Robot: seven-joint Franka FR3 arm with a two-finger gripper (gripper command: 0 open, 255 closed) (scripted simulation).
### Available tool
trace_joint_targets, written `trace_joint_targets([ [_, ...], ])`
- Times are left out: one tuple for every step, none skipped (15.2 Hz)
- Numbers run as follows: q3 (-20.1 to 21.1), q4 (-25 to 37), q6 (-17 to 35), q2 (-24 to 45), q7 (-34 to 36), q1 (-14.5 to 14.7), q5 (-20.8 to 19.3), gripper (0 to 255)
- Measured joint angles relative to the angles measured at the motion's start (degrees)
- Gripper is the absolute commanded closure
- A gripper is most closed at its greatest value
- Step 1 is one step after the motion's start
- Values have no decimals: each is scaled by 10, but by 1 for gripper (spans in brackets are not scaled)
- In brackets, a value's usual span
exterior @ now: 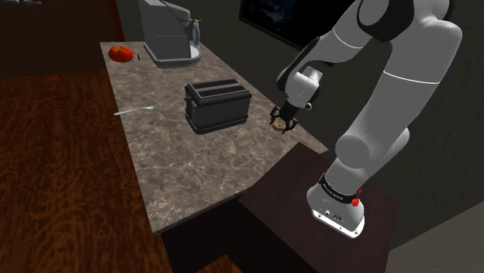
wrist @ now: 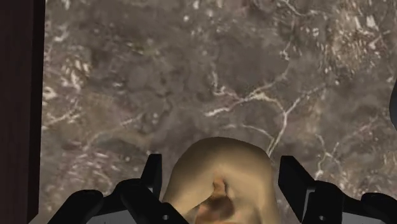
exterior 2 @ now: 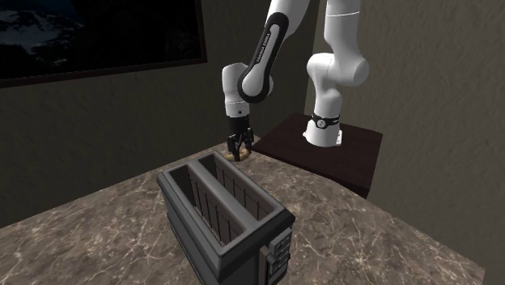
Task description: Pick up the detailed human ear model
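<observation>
Tan ear model (wrist: 216, 191) sits inside the spread hand (wrist: 221, 167), seemingly untouched; an uneven squeeze could skid it toward the surface (exterior: 155, 155) edge at the shoulder view's three o'clock.

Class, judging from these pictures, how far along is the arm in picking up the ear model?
Approach looks done: the gripper straddles the ear model on the counter. In hand: fingers open, apparently not touching it. Left: close, then lift.

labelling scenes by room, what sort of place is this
Probably a home kitchen: a brown marbled countertop holds a dark grey two-slot toaster, a grey coffee machine and a round red tomato.
</observation>
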Motion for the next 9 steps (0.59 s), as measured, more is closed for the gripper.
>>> trace_joint_targets([
  [-4,-3,-5,-10,10,1,-12,255],
  [-6,-4,-10,-19,21,3,-24,255],
  [-9,-6,-14,-26,28,4,-32,255],
  [-11,-7,-20,-34,40,5,-44,255],
  [-15,-9,-26,-44,49,5,-57,255],
  [-17,-12,-32,-56,60,5,-69,255],
  [-19,-11,-40,-64,71,5,-82,255],
  [-21,-13,-45,-74,80,4,-93,255],
  [-22,-15,-50,-81,87,4,-100,255],
])
